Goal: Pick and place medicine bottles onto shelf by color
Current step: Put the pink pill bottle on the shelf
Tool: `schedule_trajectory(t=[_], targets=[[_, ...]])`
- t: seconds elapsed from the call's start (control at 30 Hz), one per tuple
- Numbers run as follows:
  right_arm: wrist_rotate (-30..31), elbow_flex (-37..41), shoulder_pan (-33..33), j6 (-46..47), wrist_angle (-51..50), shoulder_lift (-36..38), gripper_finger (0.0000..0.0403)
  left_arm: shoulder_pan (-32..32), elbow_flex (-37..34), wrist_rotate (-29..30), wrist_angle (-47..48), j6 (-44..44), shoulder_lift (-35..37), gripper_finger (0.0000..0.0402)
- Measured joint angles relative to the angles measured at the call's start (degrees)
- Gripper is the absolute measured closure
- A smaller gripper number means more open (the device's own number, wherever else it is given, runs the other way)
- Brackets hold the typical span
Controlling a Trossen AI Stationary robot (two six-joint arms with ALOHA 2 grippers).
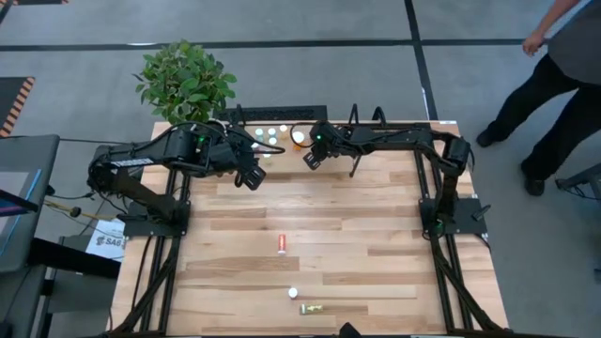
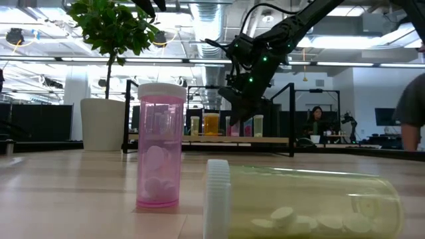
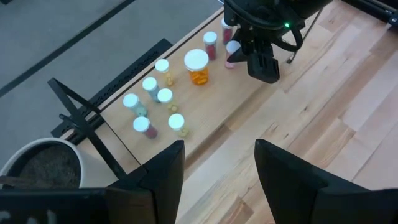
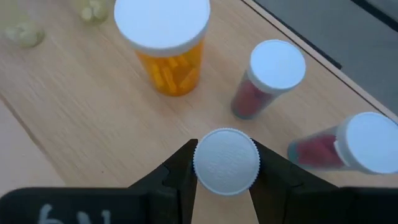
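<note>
The shelf point(image 1: 282, 150) stands at the table's far edge with several white-capped bottles on its board: pale ones point(image 3: 155, 93) toward the left, a larger orange one point(image 4: 165, 53), and red ones point(image 4: 264, 87) beside it. My right gripper point(image 4: 226, 180) is over the board next to the red ones, shut on a small pink bottle point(image 3: 229, 61). My left gripper point(image 3: 217, 180) hangs open, high above the table just near of the shelf, holding nothing. Nearer the front, a red bottle point(image 1: 282, 244) lies on the table, a pink one point(image 2: 159, 146) stands upright, and a yellow one point(image 2: 299, 202) lies on its side. My right gripper pinches the small bottle's white cap point(image 4: 226, 160) between its two fingers, one on each side of the rim. The fingers slant down at it from the table's right. The bottle hangs upright below them; I cannot tell whether its base touches the board.
A potted plant point(image 1: 183, 80) stands on the table's far left corner. A person point(image 1: 554, 75) is on the floor beyond the far right corner. The shelf's black end loops point(image 3: 81, 118) rise at its ends. Bare planks lie between the shelf and the loose bottles.
</note>
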State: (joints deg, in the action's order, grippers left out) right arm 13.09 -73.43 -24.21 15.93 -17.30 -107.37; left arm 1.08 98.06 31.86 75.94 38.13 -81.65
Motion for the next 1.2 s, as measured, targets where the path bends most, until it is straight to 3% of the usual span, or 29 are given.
schedule_trajectory(t=[0.63, 0.9, 1.2], targets=[[0.0, -2.1, 0.0, -1.6, -2.7, 0.5, 0.0183, 0.0, 0.0, -0.3, 0.0, 0.0, 0.0, 0.0219], [0.0, -12.6, 1.0, -4.0, -12.5, 0.6, 0.0168, 0.0, 0.0, -0.6, 0.0, 0.0, 0.0, 0.0219], [0.0, -27.1, 5.6, -4.0, -35.5, 0.6, 0.0168, 0.0, 0.0, -3.7, 0.1, -2.3, 0.0, 0.0219]])
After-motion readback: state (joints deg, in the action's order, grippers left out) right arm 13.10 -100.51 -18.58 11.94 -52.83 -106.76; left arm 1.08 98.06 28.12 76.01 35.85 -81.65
